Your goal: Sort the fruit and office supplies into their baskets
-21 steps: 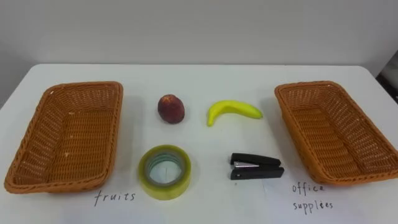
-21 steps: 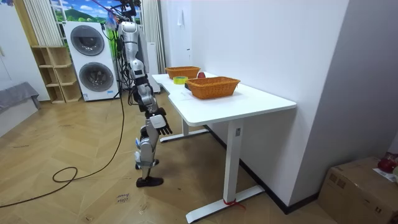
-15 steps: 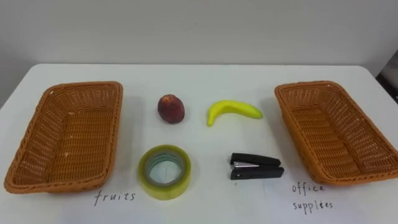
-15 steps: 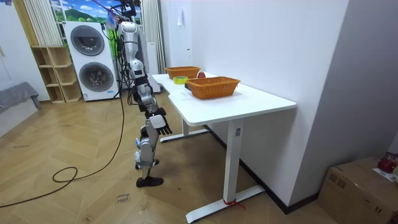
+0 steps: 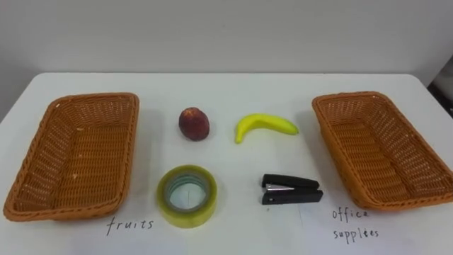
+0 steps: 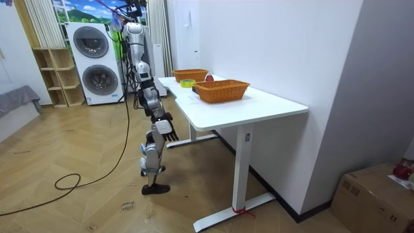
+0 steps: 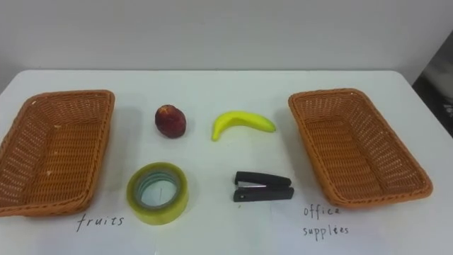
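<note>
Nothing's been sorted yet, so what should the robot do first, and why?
Probably reach for the red fruit first: it lies nearer than the banana to the empty left basket, which is the one labelled fruits.

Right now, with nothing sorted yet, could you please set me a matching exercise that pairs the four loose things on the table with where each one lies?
Things
1. red fruit
2. banana
3. roll of tape
4. stapler

Places, as the robot sees the table
A. near row, beside the office supplies basket
B. far row, on the side of the fruits basket
C. far row, on the side of the office supplies basket
D. near row, beside the fruits basket

Pairs: 1-B, 2-C, 3-D, 4-A
</note>
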Tool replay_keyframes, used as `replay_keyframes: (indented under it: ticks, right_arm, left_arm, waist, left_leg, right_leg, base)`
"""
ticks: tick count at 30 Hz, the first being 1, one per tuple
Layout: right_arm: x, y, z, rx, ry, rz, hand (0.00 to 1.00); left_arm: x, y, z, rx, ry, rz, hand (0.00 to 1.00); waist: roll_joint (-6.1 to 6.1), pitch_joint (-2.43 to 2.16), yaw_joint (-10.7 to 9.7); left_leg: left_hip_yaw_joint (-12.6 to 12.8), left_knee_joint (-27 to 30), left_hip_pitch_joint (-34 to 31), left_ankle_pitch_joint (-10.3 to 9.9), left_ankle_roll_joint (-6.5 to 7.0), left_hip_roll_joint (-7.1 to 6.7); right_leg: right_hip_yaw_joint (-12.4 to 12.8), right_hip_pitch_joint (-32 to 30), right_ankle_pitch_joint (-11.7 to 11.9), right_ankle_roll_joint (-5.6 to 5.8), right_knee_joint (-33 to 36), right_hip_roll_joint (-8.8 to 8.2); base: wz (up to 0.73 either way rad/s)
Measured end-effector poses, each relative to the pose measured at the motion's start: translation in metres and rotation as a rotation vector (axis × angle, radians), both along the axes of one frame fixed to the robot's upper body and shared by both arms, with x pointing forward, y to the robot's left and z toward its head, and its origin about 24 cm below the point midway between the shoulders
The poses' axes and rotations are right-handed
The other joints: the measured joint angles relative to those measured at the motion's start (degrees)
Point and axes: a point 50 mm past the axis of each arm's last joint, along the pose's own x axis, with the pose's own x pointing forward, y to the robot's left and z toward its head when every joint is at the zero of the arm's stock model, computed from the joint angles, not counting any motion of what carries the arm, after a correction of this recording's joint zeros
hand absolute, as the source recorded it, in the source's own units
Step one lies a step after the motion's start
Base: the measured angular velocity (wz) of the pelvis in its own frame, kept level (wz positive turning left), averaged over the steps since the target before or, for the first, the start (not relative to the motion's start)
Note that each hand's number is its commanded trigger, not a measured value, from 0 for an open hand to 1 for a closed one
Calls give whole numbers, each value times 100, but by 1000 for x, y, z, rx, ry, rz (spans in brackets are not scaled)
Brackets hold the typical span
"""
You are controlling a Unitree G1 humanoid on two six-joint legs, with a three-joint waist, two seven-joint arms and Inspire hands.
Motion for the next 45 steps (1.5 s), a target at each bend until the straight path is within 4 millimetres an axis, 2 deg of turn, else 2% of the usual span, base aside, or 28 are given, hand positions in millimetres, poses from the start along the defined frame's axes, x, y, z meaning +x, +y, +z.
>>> replay_keyframes:
  ticks: [6, 12, 18, 24, 26, 31, 36, 45]
  right_arm:
    - [-14, -4, -1, -25, 35, -110, 0]
    - [-32, -9, -1, -25, 82, -349, 0]
    - [-43, -27, 3, -87, 81, -588, 0]
    - [-26, -50, 11, -151, -18, -880, 0]
    - [-21, -60, 15, -179, -47, -986, 0]
    - [-9, -80, 26, -267, -104, -1089, 0]
    - [3, -101, 42, -355, -138, -1206, 0]
    - [29, -134, 89, -536, -296, -1312, 0]
  left_arm:
    - [-5, 1, 0, 2, 6, 39, 0]
    - [-7, 5, 1, 12, 17, 69, 0]
    - [-7, 12, 3, 31, -6, 124, 0]
    - [-8, 20, 6, 77, -42, 199, 0]
    - [-7, 25, 7, 101, -64, 216, 0]
    - [-7, 36, 12, 154, -87, 226, 0]
    - [-5, 39, 14, 186, -103, 227, 0]
    - [-1, 43, 18, 196, -143, 214, 0]
  waist:
    - [-27, 15, -9]
    - [-34, 15, -32]
    - [-40, 8, -264]
    - [-69, 3, -404]
    - [-113, -25, -476]
    - [-148, -35, -508]
    - [-156, -39, -623]
    - [-169, -39, -663]
  left_leg:
    - [2, -1, 12, 0, 0, -1]
    - [7, 3, 6, -1, 0, 2]
    - [8, 2, 19, 0, 2, -4]
    - [80, -24, 93, 0, 2, -4]
    - [81, -16, 94, 0, 3, -5]
    - [139, -15, 46, 1, 3, 5]
    - [169, -25, 39, -1, 7, 0]
    - [209, -36, -17, 4, 15, -4]
  right_leg:
    - [3, 20, 0, 0, 0, 2]
    - [9, 6, 0, 0, 7, 2]
    - [29, 8, -1, 1, 3, -2]
    - [100, 5, -7, 6, -21, 3]
    - [104, 1, -8, 7, -24, 3]
    - [161, -116, -8, 7, 49, 3]
    - [198, -154, -10, 9, 94, -1]
    - [261, -252, -18, 20, 147, -2]
  base:
    - [0]
    - [0]
    - [-2]
    - [-5]
    - [0]
    - [-7]
    - [-4]
    - [-4]
